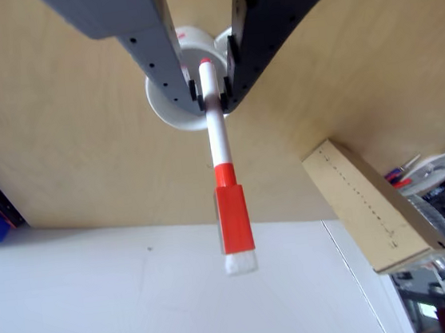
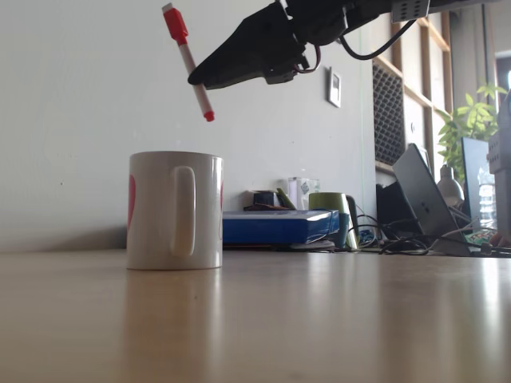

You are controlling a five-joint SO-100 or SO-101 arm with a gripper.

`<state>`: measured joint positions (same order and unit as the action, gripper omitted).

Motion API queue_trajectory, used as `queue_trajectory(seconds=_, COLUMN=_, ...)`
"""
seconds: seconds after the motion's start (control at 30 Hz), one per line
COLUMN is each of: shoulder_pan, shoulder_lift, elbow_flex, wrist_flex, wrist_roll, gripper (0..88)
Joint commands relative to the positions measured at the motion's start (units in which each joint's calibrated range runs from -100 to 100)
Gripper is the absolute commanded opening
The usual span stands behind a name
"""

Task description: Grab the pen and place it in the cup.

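Observation:
My gripper (image 1: 213, 97) is shut on the pen (image 1: 218, 139), a slim white marker with a blocky red-orange cap, gripping the shaft near its small red end. In the fixed view the pen (image 2: 187, 60) hangs tilted in the air, cap up and to the left, red end down. The dark gripper (image 2: 197, 80) holds it from the right. The red end is a little above the rim of the cup (image 2: 166, 211), a white mug with its handle facing the camera. In the other view the cup (image 1: 174, 112) sits directly behind the fingers, partly hidden by them.
A tan cardboard box (image 1: 369, 202) lies on the wooden table (image 1: 57, 129) at the right. In the fixed view a blue box (image 2: 275, 226), a green mug (image 2: 328, 207), a laptop (image 2: 421, 195) and cables stand behind the cup, to the right.

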<state>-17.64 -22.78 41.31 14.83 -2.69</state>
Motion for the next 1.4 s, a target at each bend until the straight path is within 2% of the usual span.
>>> queue_trajectory(seconds=0.0, shoulder_pan=0.9, shoulder_lift=1.9, elbow_flex=-1.3, wrist_flex=-4.6, wrist_roll=-0.3, gripper=1.1)
queue_trajectory(seconds=0.4, shoulder_pan=4.1, shoulder_lift=9.5, elbow_flex=-1.9, wrist_flex=-15.6, wrist_roll=-0.9, gripper=1.1)
queue_trajectory(seconds=0.9, shoulder_pan=4.6, shoulder_lift=9.7, elbow_flex=4.7, wrist_flex=-25.8, wrist_roll=-0.5, gripper=1.1)
queue_trajectory(seconds=1.37, shoulder_pan=3.9, shoulder_lift=10.4, elbow_flex=8.4, wrist_flex=-26.6, wrist_roll=-0.4, gripper=1.1)
